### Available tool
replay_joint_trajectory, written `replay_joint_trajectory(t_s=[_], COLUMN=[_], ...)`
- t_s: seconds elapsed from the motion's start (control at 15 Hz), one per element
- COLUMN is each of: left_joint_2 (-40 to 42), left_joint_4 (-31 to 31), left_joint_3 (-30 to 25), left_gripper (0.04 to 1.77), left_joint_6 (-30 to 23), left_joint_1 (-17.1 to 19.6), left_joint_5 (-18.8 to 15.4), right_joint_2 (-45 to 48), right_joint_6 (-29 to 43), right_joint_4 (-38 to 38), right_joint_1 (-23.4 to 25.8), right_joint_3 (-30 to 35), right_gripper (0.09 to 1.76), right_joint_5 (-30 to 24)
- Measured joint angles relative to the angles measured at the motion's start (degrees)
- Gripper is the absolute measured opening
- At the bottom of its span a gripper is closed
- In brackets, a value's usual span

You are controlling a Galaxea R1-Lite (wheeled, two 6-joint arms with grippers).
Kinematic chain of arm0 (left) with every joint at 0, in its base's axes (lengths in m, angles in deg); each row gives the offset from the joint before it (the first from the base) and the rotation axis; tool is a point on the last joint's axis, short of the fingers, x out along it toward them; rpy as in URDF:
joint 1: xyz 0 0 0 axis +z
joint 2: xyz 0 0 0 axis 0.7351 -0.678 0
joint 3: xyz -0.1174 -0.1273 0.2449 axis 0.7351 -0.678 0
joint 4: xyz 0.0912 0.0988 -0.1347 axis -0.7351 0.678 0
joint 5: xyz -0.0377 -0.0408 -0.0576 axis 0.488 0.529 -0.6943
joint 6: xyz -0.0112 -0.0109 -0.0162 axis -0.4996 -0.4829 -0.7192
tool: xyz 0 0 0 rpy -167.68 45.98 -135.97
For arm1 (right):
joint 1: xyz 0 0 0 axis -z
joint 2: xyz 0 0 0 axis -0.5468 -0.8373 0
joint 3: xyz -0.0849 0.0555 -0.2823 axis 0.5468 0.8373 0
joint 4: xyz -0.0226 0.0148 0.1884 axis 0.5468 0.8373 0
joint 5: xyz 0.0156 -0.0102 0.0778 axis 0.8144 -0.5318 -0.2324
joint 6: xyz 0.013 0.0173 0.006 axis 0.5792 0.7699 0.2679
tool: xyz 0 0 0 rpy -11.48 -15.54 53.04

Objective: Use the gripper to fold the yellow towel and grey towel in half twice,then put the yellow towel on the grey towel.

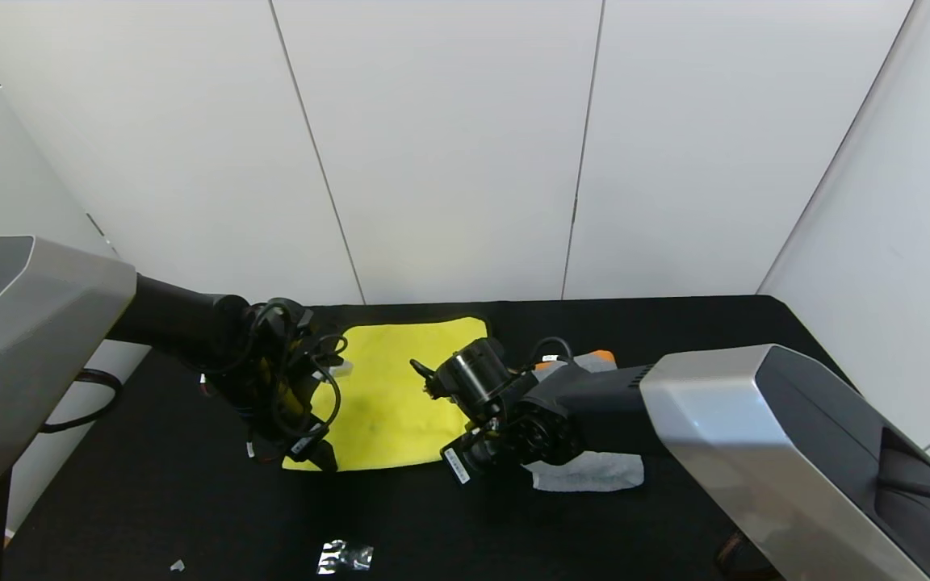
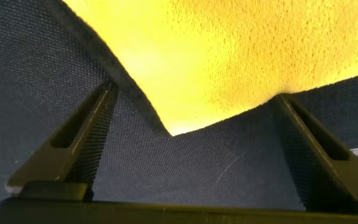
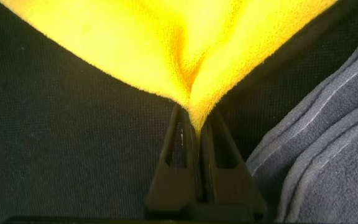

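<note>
On the black table (image 1: 150, 484) your yellow towel (image 1: 400, 387) lies flat, the grey towel (image 1: 594, 472) just beside it under the right arm. Right gripper (image 3: 194, 124) is pinched shut on a near corner; left gripper (image 2: 185, 124) sits wide apart around its corner. I'd say you're starting a fold, so close the left first.

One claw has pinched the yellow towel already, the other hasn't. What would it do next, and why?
Probably close the left gripper. Its open fingers straddle a corner of the yellow towel lying on the black table, while the right gripper is shut on the opposite corner. Both corners need holding before lifting to fold.
</note>
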Motion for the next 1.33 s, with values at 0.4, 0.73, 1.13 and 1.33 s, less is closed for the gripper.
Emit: replay_joint_trajectory(t_s=[0.4, 0.73, 1.13, 1.33], left_joint_2=[-0.41, 0.44, 2.54, 4.62], left_joint_4=[0.30, 0.83, 1.24, 1.22], left_joint_3=[-0.11, -0.20, -2.83, -6.10], left_gripper=[0.84, 0.13, 0.13, 0.13], left_joint_6=[0.02, 0.00, -0.04, 0.00], left_joint_1=[0.09, 0.06, 0.06, 0.06], left_joint_5=[-0.15, -0.23, -0.51, -0.51], right_joint_2=[-0.30, -0.16, 0.67, 1.50], right_joint_6=[0.09, 1.32, 2.88, 4.11], right_joint_4=[-0.06, 0.05, 0.66, 1.94], right_joint_1=[-0.11, -0.15, -0.37, -1.05], right_joint_3=[-0.02, -0.11, -0.11, 0.13], right_gripper=[0.14, 0.14, 0.14, 0.14], right_joint_5=[-0.09, -0.63, -1.02, -1.49])
